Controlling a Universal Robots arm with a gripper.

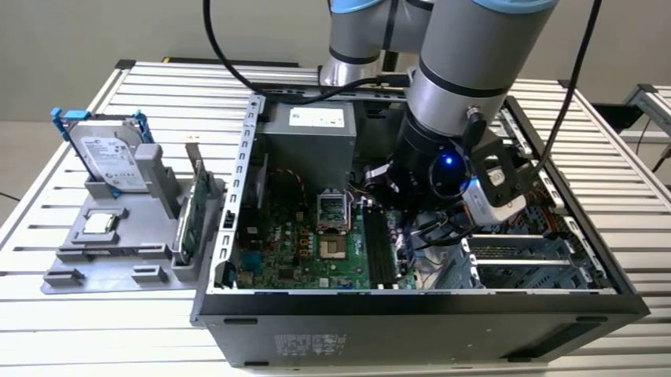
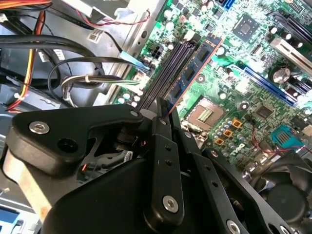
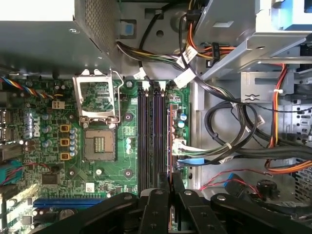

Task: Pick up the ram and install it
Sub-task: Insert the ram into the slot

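Gripping the ram (image 2: 195,68) by its end, the claw (image 2: 163,114) is holding it above the slots by the motherboard's (image 3: 112,170) cable-side edge.

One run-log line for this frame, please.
stage: ram held above motherboard slots | end effector: at ram's near end, inside open PC case | grip state: holding ram | holder beside case: hard drive, green card

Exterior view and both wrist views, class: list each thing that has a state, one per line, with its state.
Case: side open.
CPU socket: lid raised, empty.
Ram: held on edge above the memory slots, hand's tips on it.
Hand: closed on the ram.
Hard drive: upright in the grey holder outside the case.
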